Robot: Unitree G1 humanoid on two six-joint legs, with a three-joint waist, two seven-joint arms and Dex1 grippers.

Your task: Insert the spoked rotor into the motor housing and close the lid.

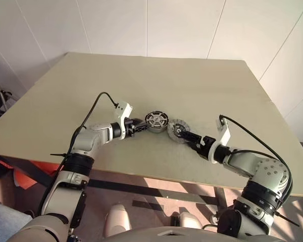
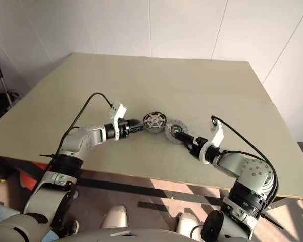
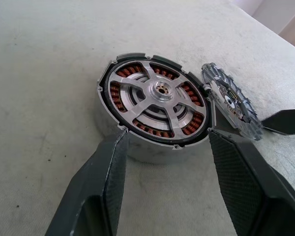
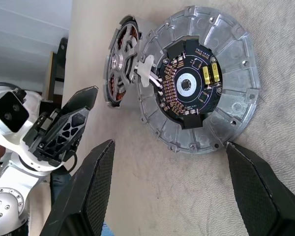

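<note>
End effectors both stand apart. Left end effector (image 3: 162, 162) straddles the motor housing (image 1: 156, 121), rotor (image 3: 160, 93) seated inside, face up mid-surface (image 1: 192, 80). Right end effector (image 4: 167, 182) brackets the lid (image 4: 199, 81), which leans against the housing at its 4 o'clock, circuit side outward.

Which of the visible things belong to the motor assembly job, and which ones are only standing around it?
Belong to the job:
- motor housing, with the spoked rotor already in it
- lid, lying beside the housing with its circuit side showing
- left gripper, open around the housing
- right gripper, open at the lid

Just around:
- table
- white wall
</note>
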